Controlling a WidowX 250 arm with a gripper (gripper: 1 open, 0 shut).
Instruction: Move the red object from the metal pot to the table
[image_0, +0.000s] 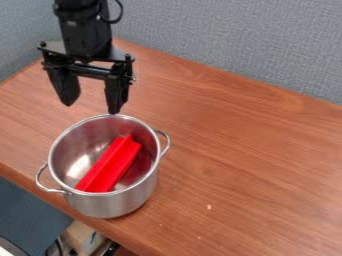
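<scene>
The red object (111, 165) is a long bright red block lying slanted inside the metal pot (150, 175), one end near the pot's far wall and the other near its front wall. The shiny round pot stands on the brown wood-grain table (254, 140) near the front left edge, with two small side handles. My gripper (90, 103) hangs above the pot's far rim, pointing down, its two dark fingers (63, 88) spread wide with nothing between them. It is apart from both pot and block.
The table's front edge runs diagonally just below the pot, with dark floor beyond it. A grey wall backs the table. Bare tabletop stretches to the right of the pot.
</scene>
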